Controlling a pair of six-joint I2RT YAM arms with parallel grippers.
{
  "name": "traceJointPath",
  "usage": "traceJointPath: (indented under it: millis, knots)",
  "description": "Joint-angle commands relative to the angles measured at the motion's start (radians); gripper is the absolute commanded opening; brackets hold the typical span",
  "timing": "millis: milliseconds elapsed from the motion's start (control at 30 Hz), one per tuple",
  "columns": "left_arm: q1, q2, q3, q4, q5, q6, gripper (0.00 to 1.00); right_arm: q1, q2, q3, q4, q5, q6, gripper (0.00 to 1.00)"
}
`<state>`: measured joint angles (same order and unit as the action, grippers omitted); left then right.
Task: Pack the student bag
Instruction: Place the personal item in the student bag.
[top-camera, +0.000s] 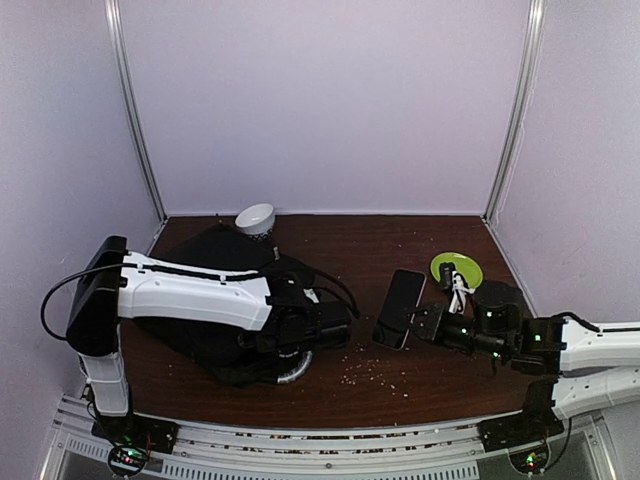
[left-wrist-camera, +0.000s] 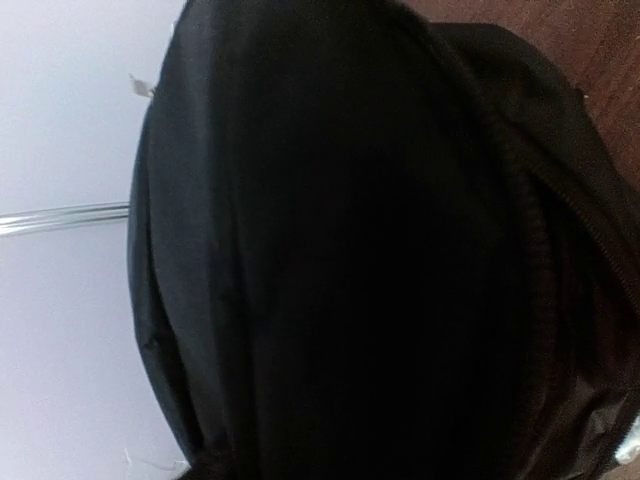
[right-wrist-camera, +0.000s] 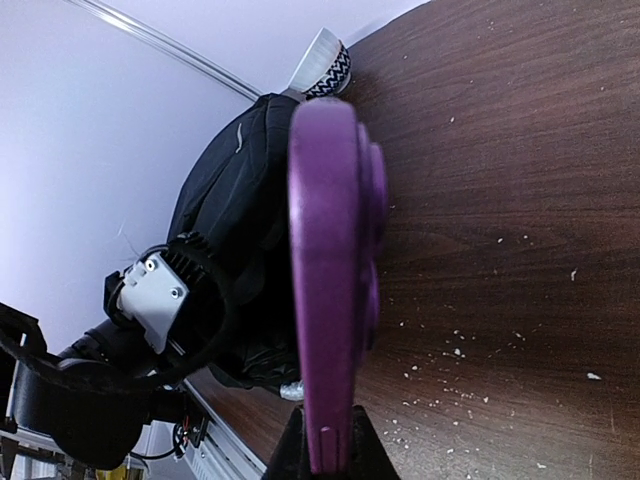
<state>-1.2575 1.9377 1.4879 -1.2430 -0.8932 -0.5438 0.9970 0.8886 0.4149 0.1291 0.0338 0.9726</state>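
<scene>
Since the student bag (top-camera: 205, 250) lies slumped over the table's left side, back-left corner to near the front edge, the left gripper (top-camera: 325, 325) sits at its right-hand rim, likely to work the mouth open. Jaws spread or closed: cannot tell, black on black. Right gripper (top-camera: 418, 318), toward the table's right edge, is pressed together on a purple-backed smartphone (top-camera: 400, 307), aimed bagward, probably for loading. The bag lies left of it, apart.
</scene>
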Motion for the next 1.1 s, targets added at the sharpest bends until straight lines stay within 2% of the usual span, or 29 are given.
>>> traceJointPath:
  millis: [0, 67, 100, 267, 500, 600, 800, 1067]
  knots:
    - [0.026, -0.064, 0.066, -0.035, -0.057, -0.025, 0.23, -0.003, 0.036, 0.006, 0.146, -0.057, 0.049, 0.0]
    - [0.039, -0.104, 0.08, 0.005, -0.022, 0.003, 0.04, -0.002, 0.066, 0.004, 0.178, -0.066, 0.089, 0.0]
    - [0.044, -0.125, 0.088, 0.029, -0.002, 0.017, 0.0, -0.003, 0.086, 0.004, 0.204, -0.076, 0.11, 0.0]
    - [0.065, -0.2, 0.154, 0.148, 0.156, 0.082, 0.0, 0.013, 0.255, 0.046, 0.409, -0.174, 0.219, 0.0]
    - [0.075, -0.217, 0.213, 0.244, 0.338, 0.07, 0.0, 0.065, 0.566, 0.222, 0.554, -0.28, 0.326, 0.0]
    - [0.086, -0.21, 0.213, 0.208, 0.305, 0.016, 0.0, 0.071, 0.655, 0.255, 0.622, -0.276, 0.365, 0.0]
    - [0.104, -0.282, 0.107, 0.204, 0.305, -0.033, 0.0, 0.07, 0.793, 0.319, 0.653, -0.302, 0.395, 0.0]
    - [0.104, -0.362, 0.051, 0.291, 0.421, -0.033, 0.0, 0.067, 0.999, 0.475, 0.659, -0.322, 0.395, 0.0]
